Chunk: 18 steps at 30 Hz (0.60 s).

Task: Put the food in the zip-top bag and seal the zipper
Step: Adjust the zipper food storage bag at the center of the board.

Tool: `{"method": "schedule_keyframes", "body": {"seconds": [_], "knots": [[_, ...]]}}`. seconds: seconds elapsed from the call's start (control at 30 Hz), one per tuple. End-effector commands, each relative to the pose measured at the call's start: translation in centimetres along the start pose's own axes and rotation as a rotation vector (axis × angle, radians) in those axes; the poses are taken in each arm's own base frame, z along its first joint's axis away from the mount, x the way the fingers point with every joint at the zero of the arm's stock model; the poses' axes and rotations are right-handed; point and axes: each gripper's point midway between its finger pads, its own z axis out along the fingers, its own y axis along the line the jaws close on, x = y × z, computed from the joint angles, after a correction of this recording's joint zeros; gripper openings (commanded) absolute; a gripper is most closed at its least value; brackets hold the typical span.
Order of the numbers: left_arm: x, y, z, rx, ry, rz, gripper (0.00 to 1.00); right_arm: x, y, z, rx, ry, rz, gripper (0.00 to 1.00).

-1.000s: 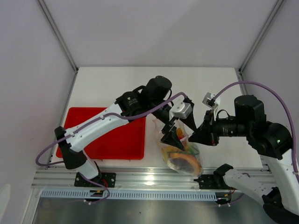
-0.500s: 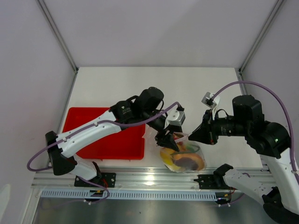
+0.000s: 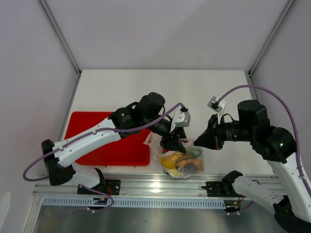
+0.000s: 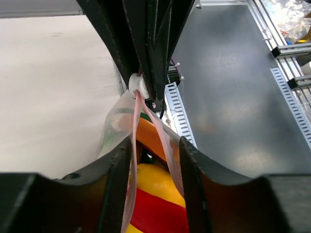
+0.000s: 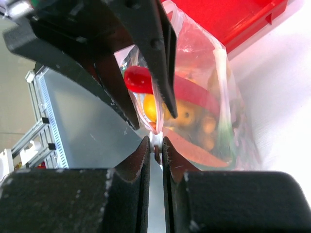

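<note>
White tabletop point(image 3: 121, 87) carries the clear crinkly zip-top bag point(image 3: 183, 161) at lower centre of the overhead view, with toy food point(image 3: 177, 164) inside. Its pink-red zipper strip point(image 4: 137, 114) runs left-right between the arms. The right gripper point(image 5: 155, 143) is clamped on its right end. The left gripper point(image 4: 155, 150) straddles it close beside, jaws apart, and probably needs to slide toward frame left.

Robotics lab cell: white panel walls point(image 3: 160, 34), aluminium rail point(image 3: 155, 185), white table point(image 3: 194, 92).

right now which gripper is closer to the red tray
Left. The left gripper straddles the zipper beside the right edge of the red tray; the right gripper pinches the zipper from the far side of the bag, farther away.
</note>
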Motion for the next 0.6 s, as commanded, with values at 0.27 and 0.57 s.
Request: {"method": "schedule_keyframes", "body": {"seconds": [0.27,0.57], "knots": [[0.6,-1.0,0.1,-0.082,0.015,-0.029,0.53,-2.7,0.4,0.5,-0.013,-0.117,0.049,0.00],[1.7,-0.3,0.1,-0.138,0.048,-0.113,0.01,-2.2,-0.7,1.5,0.004,-0.133,0.064,0.04]]}}
